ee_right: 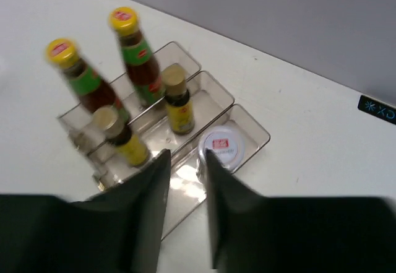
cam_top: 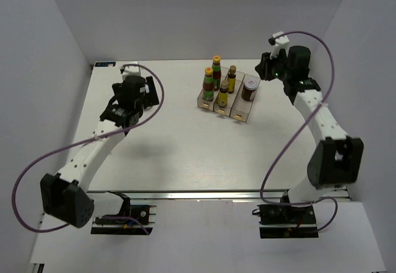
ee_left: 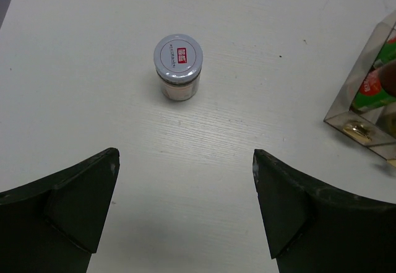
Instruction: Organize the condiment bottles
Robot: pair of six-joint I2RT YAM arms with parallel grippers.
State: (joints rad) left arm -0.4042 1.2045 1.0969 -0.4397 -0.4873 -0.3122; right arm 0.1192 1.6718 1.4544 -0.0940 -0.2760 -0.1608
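Left gripper [ee_left: 185,154] was wide open and empty, a white-lidded jar [ee_left: 178,65] on the surface [ee_left: 74,69] just ahead. Right gripper [ee_right: 185,158] hung partly open near the tray [ee_right: 263,134], holding nothing.

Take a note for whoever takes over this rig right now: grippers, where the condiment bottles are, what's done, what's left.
Left gripper: open, empty, hovering short of the loose white-lidded jar on the table.
Right gripper: open, empty, above the clear tray.
Done: both red sauce bottles, both slim gold-capped bottles and the other jar stand in the tray, one kind per compartment.
Left: move the loose jar in with its twin.
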